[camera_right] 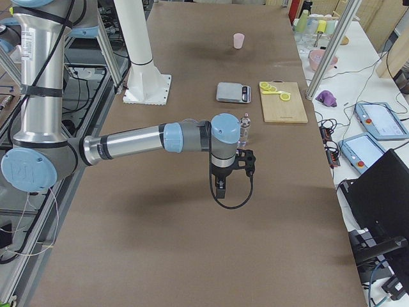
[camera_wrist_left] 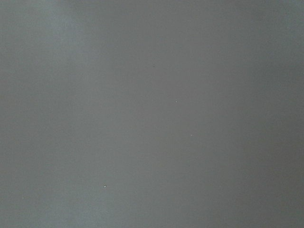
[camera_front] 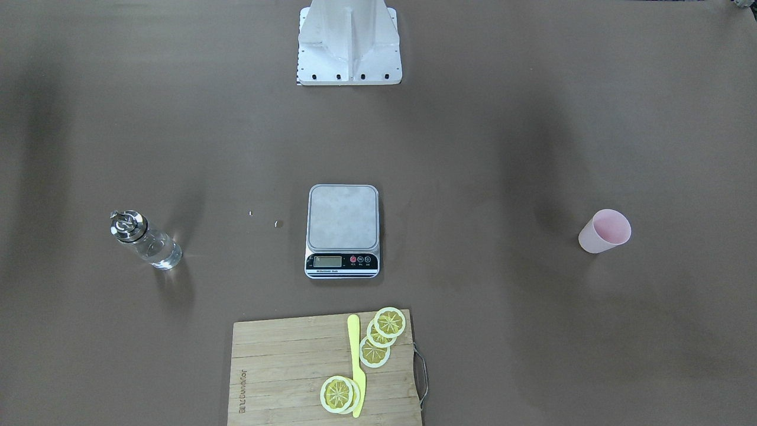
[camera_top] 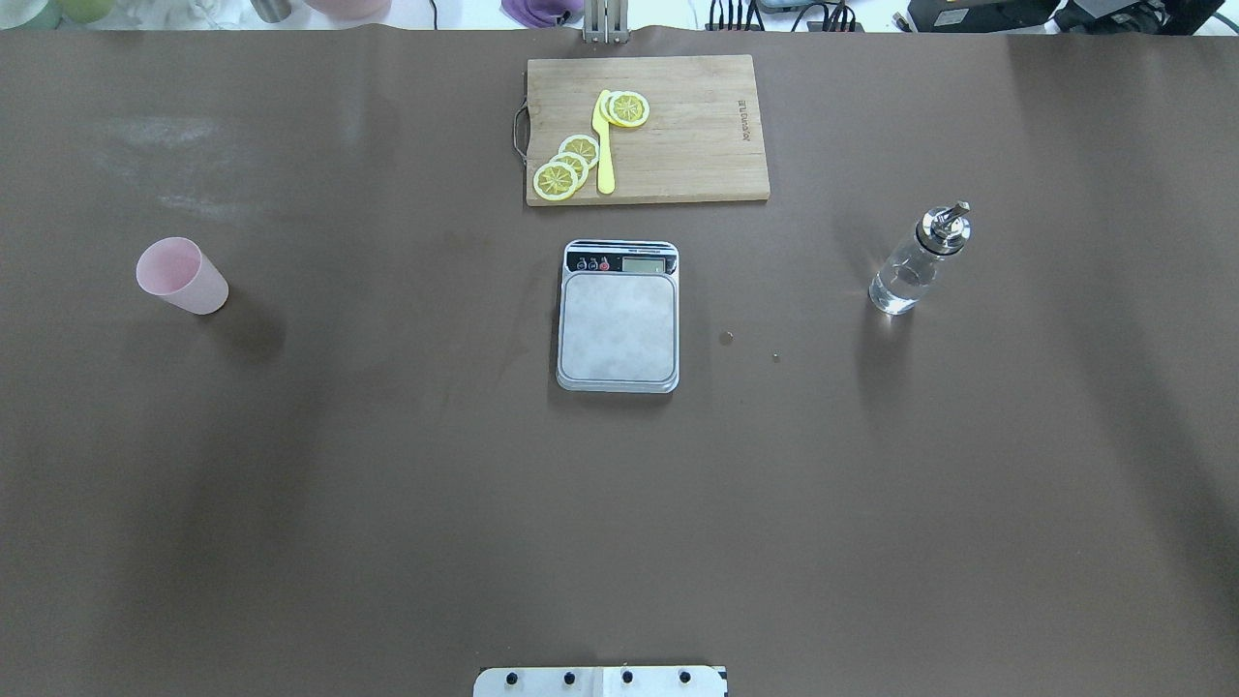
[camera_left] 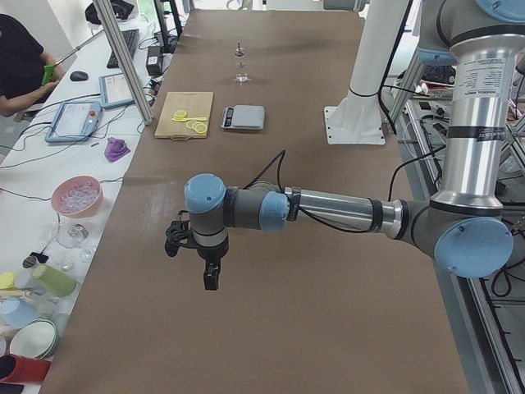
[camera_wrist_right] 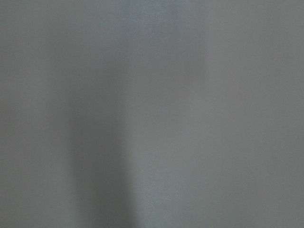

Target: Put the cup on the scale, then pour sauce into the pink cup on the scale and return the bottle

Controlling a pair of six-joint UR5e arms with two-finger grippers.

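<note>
- The counter [camera_top: 387, 484] is one big smooth brown sheet, so I'd guess anything that gets knocked slides or rolls a long way.
- Both arms hang over bare counter. The left end effector [camera_left: 212, 277] and right end effector [camera_right: 220, 189] only show in the side views. I can't tell whether either one is spread or pressed together.
- The cutting board [camera_top: 697, 145] with lemon slices [camera_top: 571, 160] sits just beyond the scale, so a wide swing during the pour could clip it.
- The scale [camera_top: 618, 324] is mid-counter with a bare platform. It's small, so a cup set down off-centre could hang over an edge and tip.
- The bottle [camera_top: 910, 266] stands upright on the robot's right, well apart from the scale. It's smooth glass with a metal pourer up top, so a glancing approach could topple it. Tilt it too early and the sauce [camera_top: 892, 290] hits the counter instead of the cup.
- The cup [camera_top: 182, 276] stands upright far out on the robot's left. It looks light and it's tapered, so a hard pinch could squirt it loose.
- Two tiny specks [camera_top: 726, 337] lie just beside the scale, too small to identify.
</note>
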